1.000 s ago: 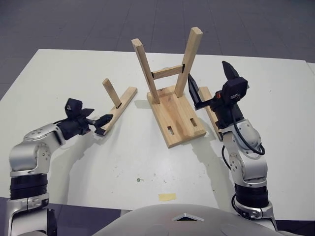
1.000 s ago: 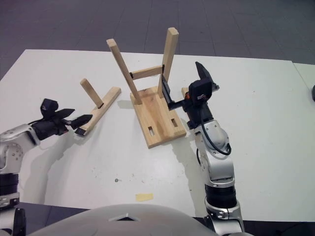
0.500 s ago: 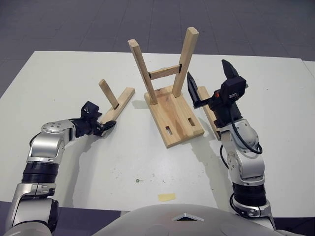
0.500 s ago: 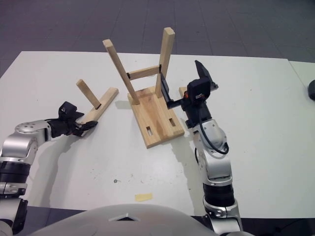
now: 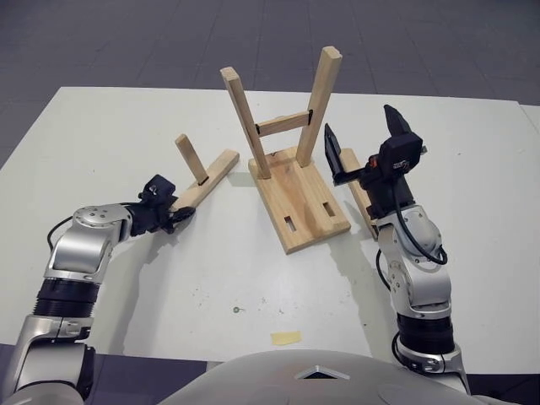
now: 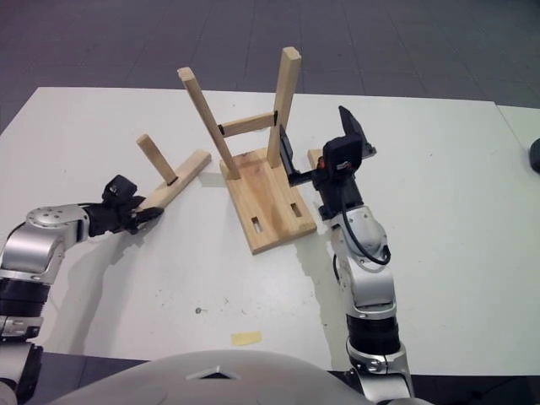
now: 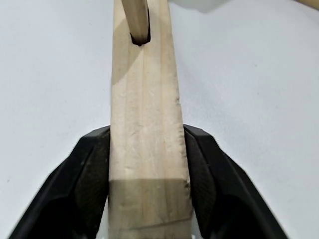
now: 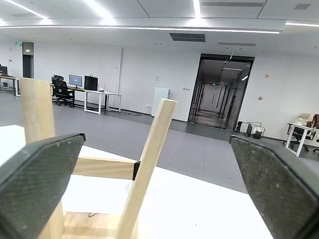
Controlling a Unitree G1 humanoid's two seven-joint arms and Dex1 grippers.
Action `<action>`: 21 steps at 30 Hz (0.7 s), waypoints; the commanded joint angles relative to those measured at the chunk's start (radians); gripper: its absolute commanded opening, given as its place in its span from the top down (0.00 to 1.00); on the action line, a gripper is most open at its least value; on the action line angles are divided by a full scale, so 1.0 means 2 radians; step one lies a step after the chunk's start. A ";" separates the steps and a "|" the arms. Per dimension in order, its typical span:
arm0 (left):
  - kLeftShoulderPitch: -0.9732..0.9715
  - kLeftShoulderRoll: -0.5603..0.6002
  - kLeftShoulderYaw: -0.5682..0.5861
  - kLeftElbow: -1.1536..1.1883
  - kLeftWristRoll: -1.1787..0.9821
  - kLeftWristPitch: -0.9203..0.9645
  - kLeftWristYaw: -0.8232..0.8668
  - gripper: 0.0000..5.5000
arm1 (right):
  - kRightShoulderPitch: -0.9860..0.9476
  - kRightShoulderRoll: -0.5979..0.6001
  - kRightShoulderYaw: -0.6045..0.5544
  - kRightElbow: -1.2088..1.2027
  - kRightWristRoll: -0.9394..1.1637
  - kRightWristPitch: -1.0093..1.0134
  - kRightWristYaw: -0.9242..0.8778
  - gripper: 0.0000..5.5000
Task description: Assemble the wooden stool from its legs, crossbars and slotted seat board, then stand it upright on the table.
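L claw [image 5: 173, 215] has slid in since a sec ago and now clamps the near end of the pale flat wooden leg bar [image 5: 207, 178], which lies on the white desk [image 5: 118, 126] w/ a crossbar stub sticking up. R claw [image 5: 359, 123] gapes wide, raised just beside the slotted wooden seat board [image 5: 302, 202].

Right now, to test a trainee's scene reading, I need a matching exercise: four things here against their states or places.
1. left end effector
2. right end effector
3. pale wooden slotted seat board
4. small yellow paper scrap

A. lying flat, two upright wooden legs in it
B. open, raised beside the seat board
C. near the white table's front edge
D. shut on the loose wooden leg

Pairs: 1-D, 2-B, 3-A, 4-C
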 commanded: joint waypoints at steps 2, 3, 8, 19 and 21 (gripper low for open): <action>-0.137 -0.066 0.075 -0.034 0.013 -0.072 0.132 0.63 | -0.050 -0.008 -0.031 0.009 0.028 0.021 0.006 0.02; -0.159 -0.075 0.084 -0.042 0.020 -0.090 0.157 0.63 | -0.068 -0.010 -0.040 0.009 0.041 0.029 0.009 0.02; -0.242 -0.092 0.098 -0.086 0.022 -0.156 0.193 0.63 | -0.169 -0.009 -0.110 0.009 0.179 0.111 0.012 0.02; -0.188 -0.067 -0.027 -0.186 0.001 -0.181 0.010 0.63 | -0.264 -0.052 -0.195 -0.014 0.611 0.279 -0.013 0.02; -0.171 -0.070 -0.046 -0.201 0.001 -0.170 0.001 0.63 | -0.253 -0.062 -0.184 -0.020 0.614 0.282 -0.009 0.02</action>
